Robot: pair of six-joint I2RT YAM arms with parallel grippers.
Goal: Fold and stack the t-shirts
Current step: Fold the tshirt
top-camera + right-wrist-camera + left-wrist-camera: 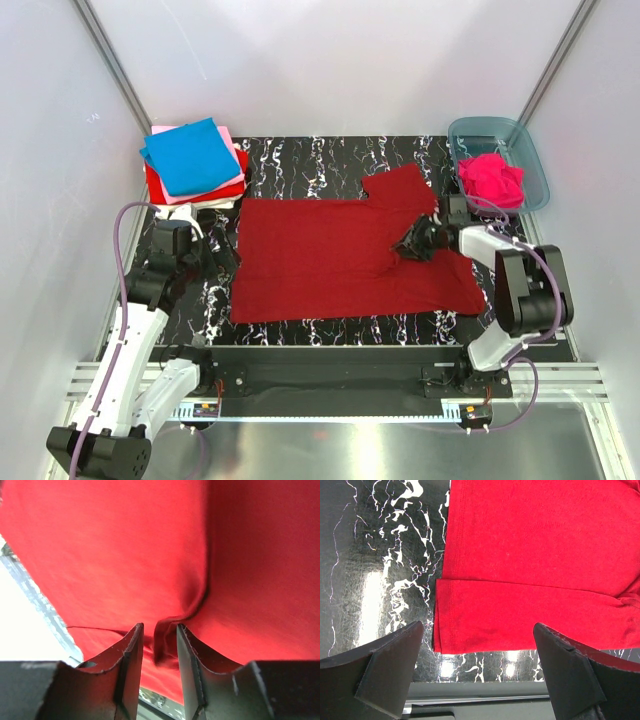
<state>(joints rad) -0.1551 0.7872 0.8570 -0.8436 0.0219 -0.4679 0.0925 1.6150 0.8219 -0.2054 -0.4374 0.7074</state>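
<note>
left claw (pixel 477 626): jaws wide, raised | right claw (pixel 159 627): jaws narrow, arm stretched inward

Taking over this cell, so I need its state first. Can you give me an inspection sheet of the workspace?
Surface: black white-veined marbled tabletop, glossy.
Job's things: large dark red cloth t-shirt spread out; folded shirt stack far left, bright blue on top; crumpled hot pink shirt in the tub.
Clutter: translucent blue-grey plastic tub, far right.
Grippers: left gripper open, over the red shirt's edge, holding nothing; right gripper jaws narrow around a raised red fold, grip unconfirmed.
Cables: pale purple cables loop beside the arms, off the cloth.
Surroundings: white enclosure walls.
</note>
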